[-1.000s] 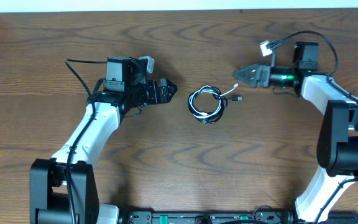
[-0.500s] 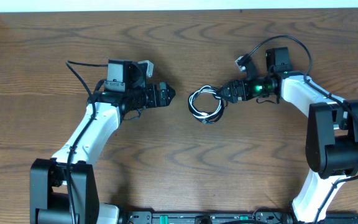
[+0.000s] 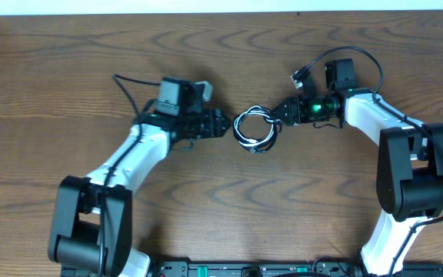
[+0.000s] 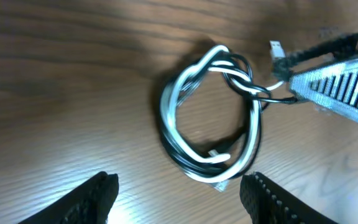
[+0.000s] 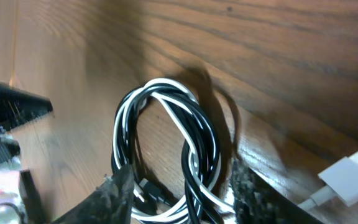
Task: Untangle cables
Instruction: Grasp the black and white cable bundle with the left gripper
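Observation:
The cables [image 3: 240, 134], one white and one black, lie coiled together as a small ring at the table's middle. My left gripper [image 3: 224, 123] sits just left of the ring. In the left wrist view it [image 4: 179, 198] is open, and the coil [image 4: 166, 106] lies ahead of the fingertips, not between them. My right gripper [image 3: 276, 116] is at the ring's right edge. In the right wrist view it [image 5: 182, 194] is open, and its jaws stand on either side of the coil's twisted strands [image 5: 194, 134] without pinching them. A white plug [image 5: 353, 177] lies beside the right finger.
The wooden table [image 3: 206, 192] runs to a white wall strip [image 3: 129, 6] at the far edge. Both arm bases [image 3: 406, 231] stand at the near edge. The right arm's own thick black wire [image 3: 352, 52] loops above its wrist.
The left arm has swung right, up to the coil. The right gripper came in from the right and now straddles the coil's side. Both pairs of jaws are narrower than before.

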Robot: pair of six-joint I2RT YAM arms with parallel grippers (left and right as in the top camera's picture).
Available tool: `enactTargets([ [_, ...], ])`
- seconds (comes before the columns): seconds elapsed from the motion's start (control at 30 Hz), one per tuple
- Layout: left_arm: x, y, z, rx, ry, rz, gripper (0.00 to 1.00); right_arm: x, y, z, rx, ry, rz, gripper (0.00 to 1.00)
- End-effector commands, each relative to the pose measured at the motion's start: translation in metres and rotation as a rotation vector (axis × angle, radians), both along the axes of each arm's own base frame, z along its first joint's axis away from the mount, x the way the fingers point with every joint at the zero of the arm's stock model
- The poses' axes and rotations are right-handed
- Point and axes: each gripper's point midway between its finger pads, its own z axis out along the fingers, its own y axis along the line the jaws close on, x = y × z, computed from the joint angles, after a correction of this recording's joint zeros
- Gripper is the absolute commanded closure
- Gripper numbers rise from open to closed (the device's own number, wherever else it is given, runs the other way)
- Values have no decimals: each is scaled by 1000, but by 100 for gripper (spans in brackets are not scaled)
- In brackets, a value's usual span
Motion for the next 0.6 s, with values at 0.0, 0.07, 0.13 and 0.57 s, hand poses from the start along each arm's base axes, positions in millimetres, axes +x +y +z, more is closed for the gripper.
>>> enactTargets([
  [0.0, 8, -10, -15, 42, 39, 117, 32, 7, -8, -6, -47, 66, -104, 58],
  [0.07, 10, -12, -25, 54, 62, 174, 39, 7, -13, -11, -79, 92, -144, 60],
  [0.13, 13, -16, -33, 47, 87, 220, 43, 6, -20, -18, -119, 125, -188, 62],
  [0.57, 6, -47, -69, 57, 143, 286, 51, 4, -40, -33, -232, 186, -295, 64],
])
